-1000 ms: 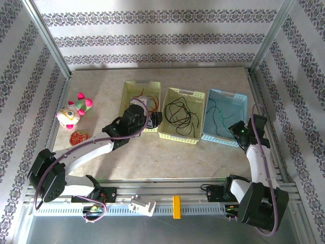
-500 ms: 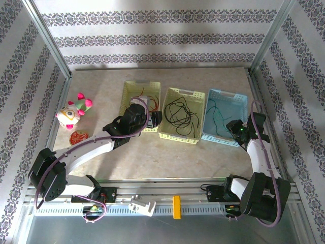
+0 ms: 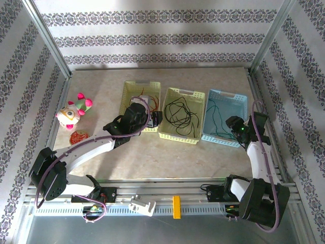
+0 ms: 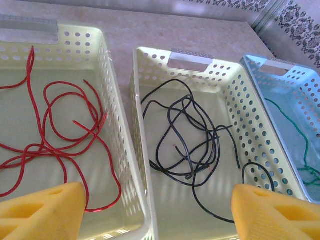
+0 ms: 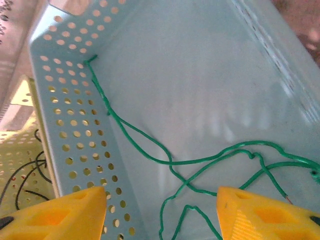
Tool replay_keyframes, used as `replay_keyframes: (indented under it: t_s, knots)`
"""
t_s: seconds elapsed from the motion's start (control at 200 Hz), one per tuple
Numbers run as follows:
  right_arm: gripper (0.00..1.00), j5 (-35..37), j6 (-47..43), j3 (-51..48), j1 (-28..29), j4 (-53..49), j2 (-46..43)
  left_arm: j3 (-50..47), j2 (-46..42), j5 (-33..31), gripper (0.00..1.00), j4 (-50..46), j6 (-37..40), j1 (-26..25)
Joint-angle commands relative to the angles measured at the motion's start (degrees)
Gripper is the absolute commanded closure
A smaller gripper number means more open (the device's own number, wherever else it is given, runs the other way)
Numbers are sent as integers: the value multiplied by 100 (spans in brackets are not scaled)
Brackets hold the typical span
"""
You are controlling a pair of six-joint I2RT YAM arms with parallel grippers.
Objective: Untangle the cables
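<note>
Top: cables lie apart. Red cable in left yellow basket, black cable in middle basket, green cable in blue basket.
Left wrist: left claw apart, empty, straddling the red/black divider wall.
Right wrist: right claw apart, empty, green strand just below, perforated wall close beside one pad.

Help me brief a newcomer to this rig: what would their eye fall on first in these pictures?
Three perforated baskets stand in a row, each holding one loose cable: red cable in the left yellow basket, black cable in the middle yellow basket, green cable in the blue basket. The left hand and right hand hang open over them, holding nothing. A plush toy sits at the left edge of the table.
</note>
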Motion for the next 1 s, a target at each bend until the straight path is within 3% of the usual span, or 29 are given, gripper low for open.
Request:
replay_keyframes:
  t_s: [0.0,0.24,0.32,0.4,0.525,0.68,0.994]
  knots:
    - [39,249,-13,101,-22,-203,-331,53,45,-129,24,-33,57,36]
    - [35,2432,156,253,-47,-1601,-1271,-55,4,-170,23,40,54,42]
    - [34,2748,170,223,-82,-1923,-1302,-58,5,-176,23,23,103,42]
    - [34,2514,206,17,-121,-1821,-1252,-61,19,-175,23,22,157,46]
    - [33,1317,488,-544,-262,-924,-1000,-55,34,-174,22,21,185,46]
    - [34,337,382,-630,-250,5,-164,-72,46,-161,22,38,191,46]
    - [35,601,-313,614,428,350,2021,-127,116,-244,20,65,121,55]
